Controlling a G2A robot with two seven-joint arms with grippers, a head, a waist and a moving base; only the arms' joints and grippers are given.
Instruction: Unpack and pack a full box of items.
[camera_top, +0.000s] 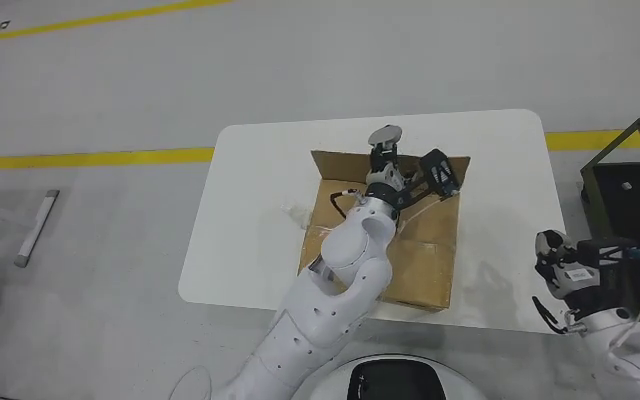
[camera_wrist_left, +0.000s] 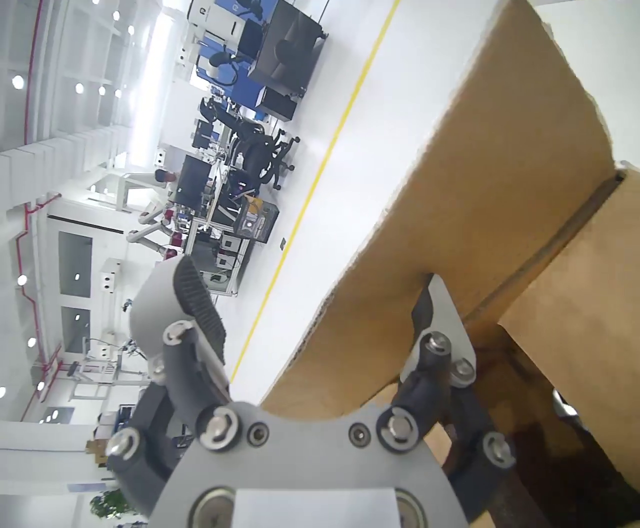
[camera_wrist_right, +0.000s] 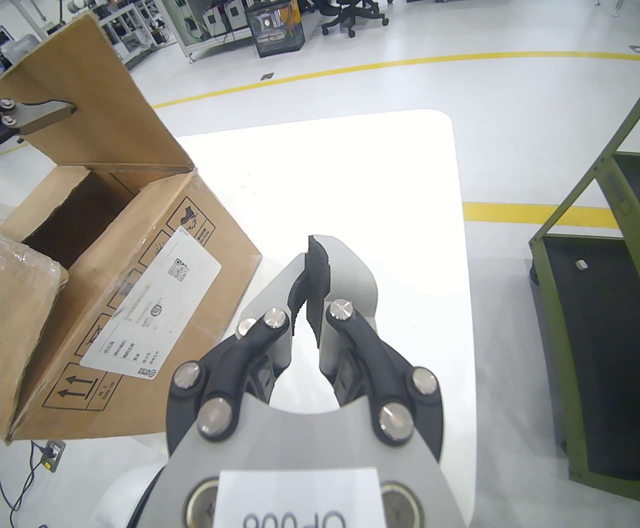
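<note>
We count one cardboard box (camera_top: 430, 270), one white table (camera_top: 250, 200) under it, and two grippers. The box stands near the middle of the table. Its far flap (camera_wrist_left: 500, 175) is raised, and a nearer flap (camera_wrist_right: 30, 270), with crinkled clear tape on it, lies across part of the top. Between them we see one opening (camera_wrist_right: 70, 215). It is dark inside, and we cannot tell what the box holds or how many items are in it. One white label (camera_wrist_right: 150, 310) is stuck to the side wall that faces the right arm.

The left gripper (camera_wrist_left: 310, 280) is at the raised flap with its fingers spread wide. One finger (camera_wrist_left: 195, 310) is on the outer side of the flap's edge and the other (camera_wrist_left: 440, 320) is on the inner side, over the opening. The flap's edge runs between them, and we see no pinch on it.

The right gripper (camera_wrist_right: 312, 260) is above bare tabletop beside the box's labelled wall, apart from the box. Its two pads are pressed together with nothing between them.

One green cart (camera_wrist_right: 590, 300) stands on the floor past the table's edge on that side.
</note>
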